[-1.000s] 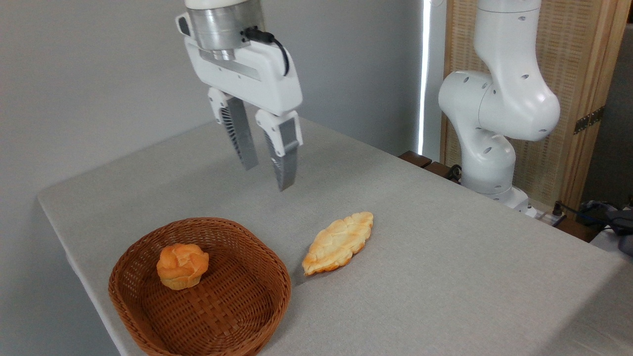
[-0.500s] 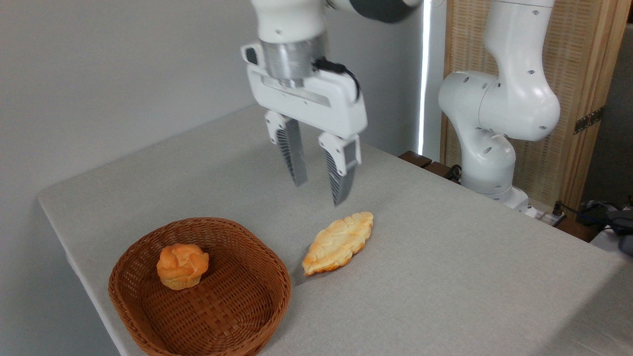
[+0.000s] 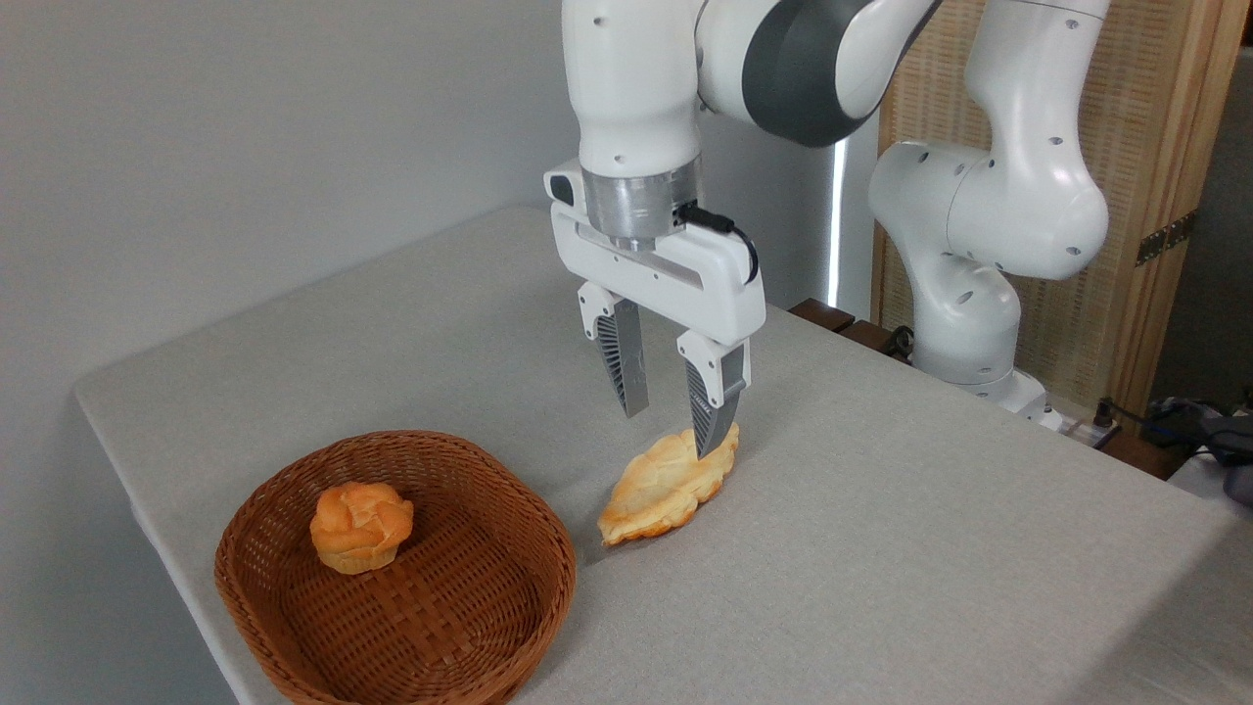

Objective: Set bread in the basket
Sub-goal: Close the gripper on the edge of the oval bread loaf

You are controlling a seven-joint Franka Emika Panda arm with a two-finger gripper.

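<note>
Our fingers (image 3: 708, 423) stand spread wide with nothing between them, the gripper (image 3: 671, 431) hanging just over the far end of the bread. We see the grey table (image 3: 881, 548) carrying everything. The wicker basket (image 3: 294, 627) sits at its near left corner. The leaf-shaped bread (image 3: 656, 490) lies flat on the table just right of the basket, outside it. A small knotted bun (image 3: 360, 527) rests inside the basket.
</note>
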